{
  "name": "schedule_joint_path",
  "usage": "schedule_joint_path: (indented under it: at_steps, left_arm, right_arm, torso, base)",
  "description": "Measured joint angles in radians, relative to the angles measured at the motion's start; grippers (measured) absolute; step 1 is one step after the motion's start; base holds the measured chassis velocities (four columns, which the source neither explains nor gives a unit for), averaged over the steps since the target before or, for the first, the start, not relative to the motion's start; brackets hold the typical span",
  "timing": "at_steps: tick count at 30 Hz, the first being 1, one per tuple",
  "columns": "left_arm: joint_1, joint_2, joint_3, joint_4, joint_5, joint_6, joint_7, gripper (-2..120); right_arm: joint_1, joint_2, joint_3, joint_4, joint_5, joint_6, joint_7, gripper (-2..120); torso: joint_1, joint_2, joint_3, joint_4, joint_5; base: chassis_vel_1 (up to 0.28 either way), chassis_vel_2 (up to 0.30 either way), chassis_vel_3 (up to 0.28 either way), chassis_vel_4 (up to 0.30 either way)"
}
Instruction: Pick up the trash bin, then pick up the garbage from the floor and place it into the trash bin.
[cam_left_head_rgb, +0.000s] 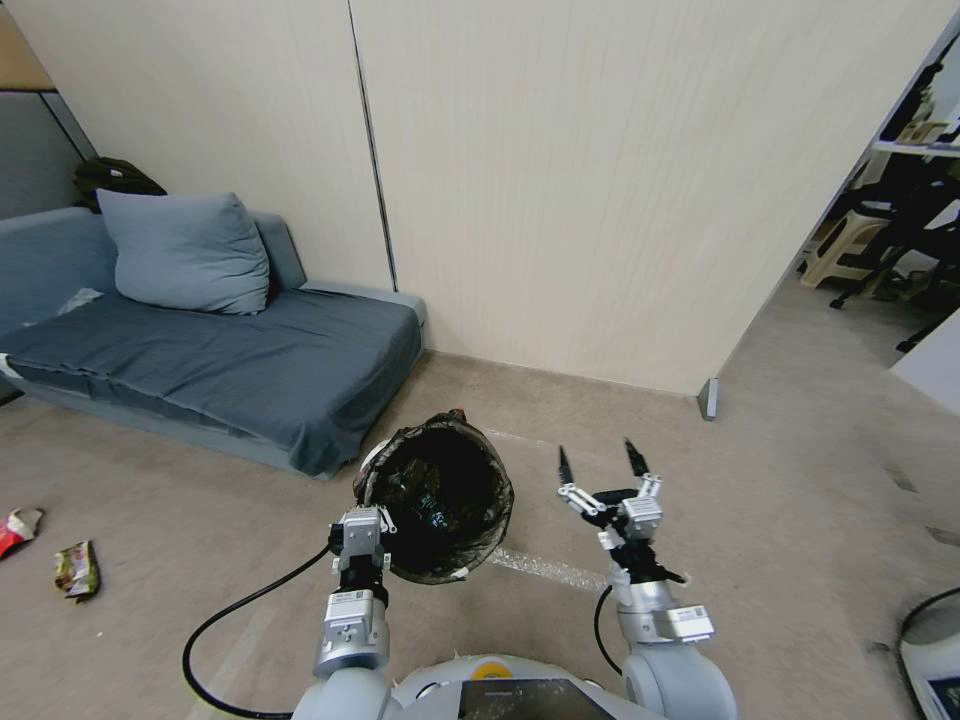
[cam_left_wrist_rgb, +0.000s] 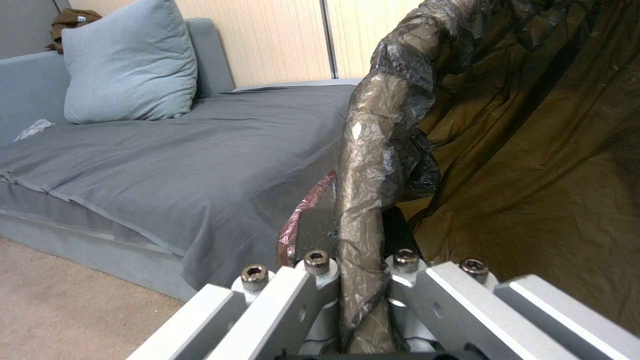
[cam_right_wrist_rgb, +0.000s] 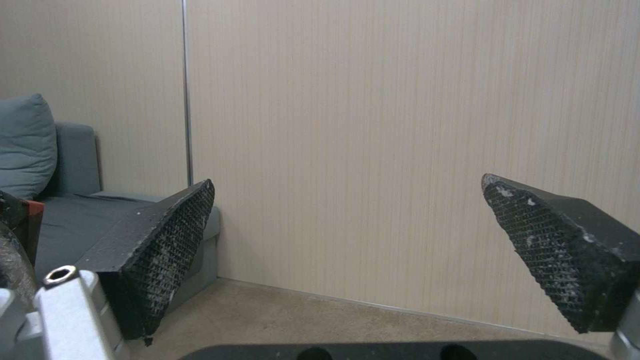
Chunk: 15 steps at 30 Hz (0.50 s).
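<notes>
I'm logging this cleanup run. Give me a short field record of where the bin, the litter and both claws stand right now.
trash bin: lifted, tilted, black liner over its rim
left claw: shut on the bin's rim
right claw: open, empty, held beside the bin
garbage: two wrappers and on the floor at far left
bin contents: some items inside, too dark to identify
nearby: grey sofa against the wall

I see a grey sofa (cam_left_head_rgb: 230, 370) against the beige wall (cam_left_head_rgb: 600, 190), a pillow (cam_left_head_rgb: 185, 250) upright at its back near the left end. A dark bundle (cam_left_head_rgb: 115, 175) sits behind the sofa's left corner. Past the wall's right edge, a stool (cam_left_head_rgb: 850, 250) and black stands crowd a side room. Clear tape (cam_left_head_rgb: 545, 570) lies on the carpet.
</notes>
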Motion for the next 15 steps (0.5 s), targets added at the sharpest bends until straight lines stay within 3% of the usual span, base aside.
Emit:
schedule_joint_path:
  at_steps: [15]
  left_arm:
    - [0.002, -0.007, 0.002, -0.006, 0.002, 0.015, -0.004, 0]
  right_arm:
    - [0.01, 0.009, -0.02, -0.015, 0.026, 0.026, -0.008, 100]
  torso:
    - [0.0, 0.0, 0.0, 0.0, -0.0001]
  base:
    - [0.017, 0.019, 0.015, 0.014]
